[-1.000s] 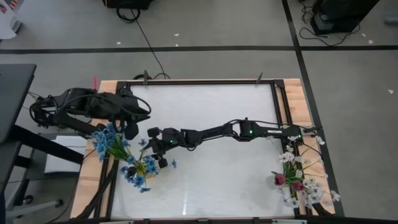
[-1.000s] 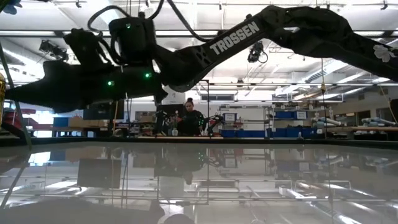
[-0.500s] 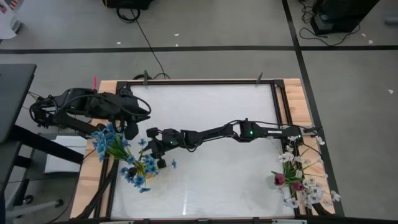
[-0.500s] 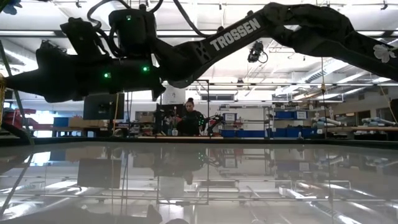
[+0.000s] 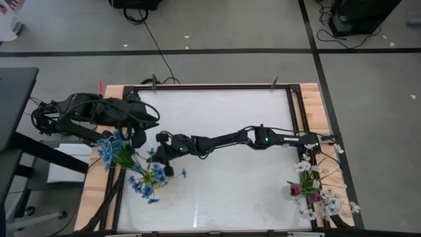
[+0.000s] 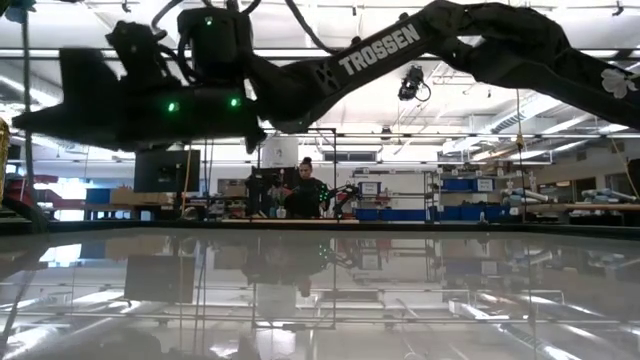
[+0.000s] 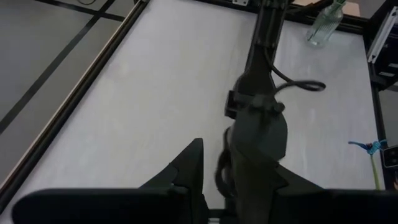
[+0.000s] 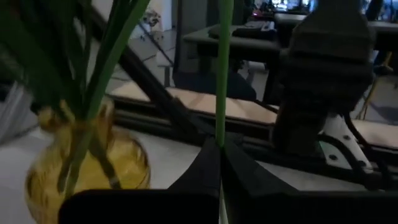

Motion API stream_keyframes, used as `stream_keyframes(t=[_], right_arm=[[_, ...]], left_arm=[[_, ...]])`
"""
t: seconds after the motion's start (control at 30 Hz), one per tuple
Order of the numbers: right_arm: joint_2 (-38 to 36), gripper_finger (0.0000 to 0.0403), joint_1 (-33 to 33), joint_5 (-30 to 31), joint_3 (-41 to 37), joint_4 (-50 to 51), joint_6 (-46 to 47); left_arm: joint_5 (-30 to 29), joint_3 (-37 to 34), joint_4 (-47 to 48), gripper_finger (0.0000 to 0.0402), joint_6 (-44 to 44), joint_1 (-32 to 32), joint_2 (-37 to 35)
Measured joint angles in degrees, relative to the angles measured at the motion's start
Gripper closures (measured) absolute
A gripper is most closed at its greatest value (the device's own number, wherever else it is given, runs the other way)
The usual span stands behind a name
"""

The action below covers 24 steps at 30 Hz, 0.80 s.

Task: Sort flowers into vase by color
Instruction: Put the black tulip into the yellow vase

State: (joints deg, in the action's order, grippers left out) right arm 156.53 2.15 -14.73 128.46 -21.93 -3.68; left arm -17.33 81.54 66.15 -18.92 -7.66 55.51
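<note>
An amber glass vase (image 8: 93, 158) with blue flowers (image 5: 146, 184) stands near the table's left edge, their green stems fanning out of it. My right gripper (image 5: 158, 153) reaches across the table to just beside this vase and is shut on one thin green stem (image 8: 222, 74). That stem's blossom is out of the right wrist view. White and dark red flowers (image 5: 316, 191) stand at the near right. My left gripper (image 5: 138, 136) waits above the table's left side with its fingers apart and nothing between them. My right gripper pinches the thin green stem (image 8: 221, 134) between its two fingers. The fingers come in level from the table's right and lie across the stem. The stem stands upright and runs up out of the right wrist view; its lower end is hidden by the fingers.
A clear glass vase (image 7: 323, 25) stands at the right side of the table. A single blue blossom (image 5: 183, 173) sticks out just right of the amber vase. The right arm (image 5: 223, 139) spans the table's middle. A person (image 6: 305, 190) stands far behind the table.
My right gripper has shut on the green stem beside the amber vase and has rolled a little about its own axis. It has stayed in place by the vase.
</note>
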Motion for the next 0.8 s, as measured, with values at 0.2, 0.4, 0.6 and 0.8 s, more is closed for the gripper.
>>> stream_keyframes(t=[0.2, 0.4, 0.6, 0.8], right_arm=[[-3.9, 0.0399, -0.9, 2.1, 0.0, 3.5, 4.3], [-7.8, 0.0400, -3.2, 4.9, 0.0, 7.6, 11.2], [-8.7, 0.0400, -6.0, 7.7, 0.0, 7.0, 23.1], [-8.9, 0.0401, -7.8, 7.9, -0.1, 3.2, 30.5]], left_arm=[[0.6, 0.0, 0.0, 0.0313, -0.3, 0.0, 0.0], [-5.2, 2.3, 0.9, 0.0312, -0.8, 0.0, 0.0], [-15.4, 14.0, 3.4, 0.0312, 0.4, 2.6, 0.0], [-16.0, 22.6, 8.2, 0.0297, -4.0, 5.0, -0.2]])
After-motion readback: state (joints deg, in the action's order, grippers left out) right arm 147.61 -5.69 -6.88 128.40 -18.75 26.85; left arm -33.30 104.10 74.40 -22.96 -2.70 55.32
